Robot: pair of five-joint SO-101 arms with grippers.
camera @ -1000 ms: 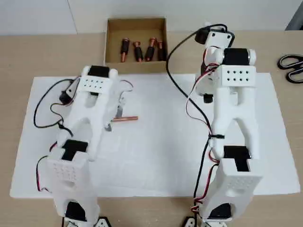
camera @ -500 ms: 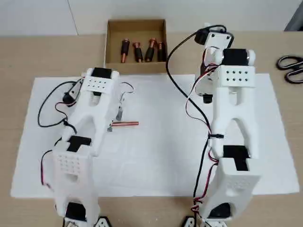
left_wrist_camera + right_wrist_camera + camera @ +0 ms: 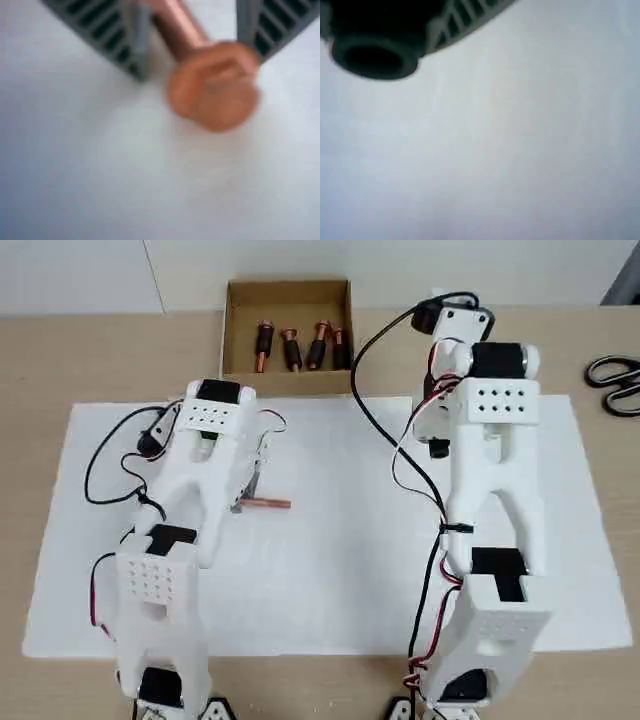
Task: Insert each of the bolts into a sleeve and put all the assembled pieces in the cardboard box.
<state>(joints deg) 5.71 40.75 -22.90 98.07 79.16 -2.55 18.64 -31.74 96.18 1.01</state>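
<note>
A copper bolt (image 3: 268, 504) lies on the white sheet (image 3: 330, 580) left of centre. My left gripper (image 3: 250, 490) stands over its head end. In the left wrist view the bolt (image 3: 212, 90) points its head at the camera, its shaft between the two fingers (image 3: 117, 42). It rests against one finger and a gap shows at the other, so the gripper is open around it. At the sheet's back right, my right gripper (image 3: 436, 435) is shut on a black sleeve (image 3: 438, 449). The sleeve's open end (image 3: 375, 57) hangs just above the sheet.
The cardboard box (image 3: 232, 335) stands behind the sheet at the back centre, with several bolt-and-sleeve pieces (image 3: 300, 345) in it. Scissors (image 3: 615, 375) lie at the far right edge of the table. Cables loop around both arms.
The left arm has shifted slightly towards the front and the bolt has moved with it, a little nearer the front edge. The right arm has kept still.
</note>
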